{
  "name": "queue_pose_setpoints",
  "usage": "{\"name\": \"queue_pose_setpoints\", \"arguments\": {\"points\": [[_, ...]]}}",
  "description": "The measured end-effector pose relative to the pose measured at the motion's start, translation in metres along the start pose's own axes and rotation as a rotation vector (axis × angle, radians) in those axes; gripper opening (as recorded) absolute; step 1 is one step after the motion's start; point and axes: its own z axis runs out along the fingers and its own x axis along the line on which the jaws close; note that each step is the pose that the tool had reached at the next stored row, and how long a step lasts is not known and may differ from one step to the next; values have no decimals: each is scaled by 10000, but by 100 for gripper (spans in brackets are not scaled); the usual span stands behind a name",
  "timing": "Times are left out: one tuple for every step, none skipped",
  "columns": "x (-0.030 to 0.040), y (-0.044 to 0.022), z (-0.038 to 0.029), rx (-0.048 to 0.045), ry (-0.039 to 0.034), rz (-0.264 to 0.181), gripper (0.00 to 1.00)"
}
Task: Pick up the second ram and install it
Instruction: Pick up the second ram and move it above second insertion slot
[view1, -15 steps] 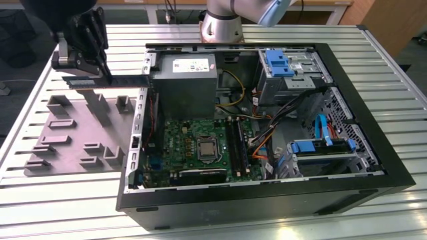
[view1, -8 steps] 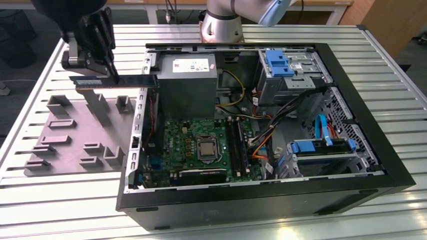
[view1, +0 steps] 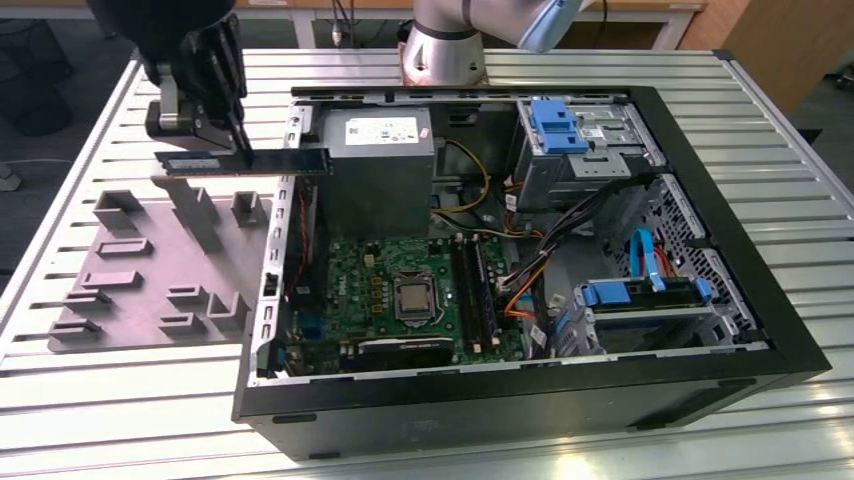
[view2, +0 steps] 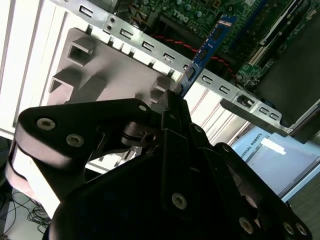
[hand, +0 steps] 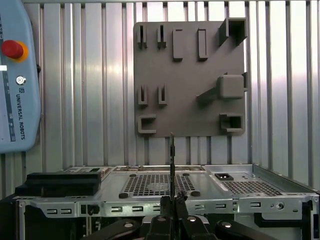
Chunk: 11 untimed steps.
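The second ram is clamped between the narrowed jaws, extending toward 3 and 9 o'clock in the exterior view.

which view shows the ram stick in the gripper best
The exterior view: the long dark-blue circuit-board ram stick shows side-on, full length, held by the gripper. The second wrist view foreshortens it; the first wrist view shows it edge-on, as a thin line.

The tray beside case, second ram above
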Motion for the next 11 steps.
{"name": "queue_pose_setpoints", "arguments": {"points": [[-1, -17, 0, 0, 1, 0, 14], [-1, -34, 0, -1, 1, 0, 14], [-2, -72, 0, 0, 1, -1, 14], [-3, -89, 1, 0, 1, 0, 14], [-3, -107, 1, 0, 1, -1, 14], [-4, -124, 1, 0, 0, -1, 14], [-4, -140, 1, 0, 1, -1, 14], [-5, -158, 1, 0, 1, 0, 14], [-5, -173, 1, -1, 1, 0, 14], [-6, -189, 1, -1, 1, 0, 14], [-6, -205, 2, -1, 0, 0, 14]]}}
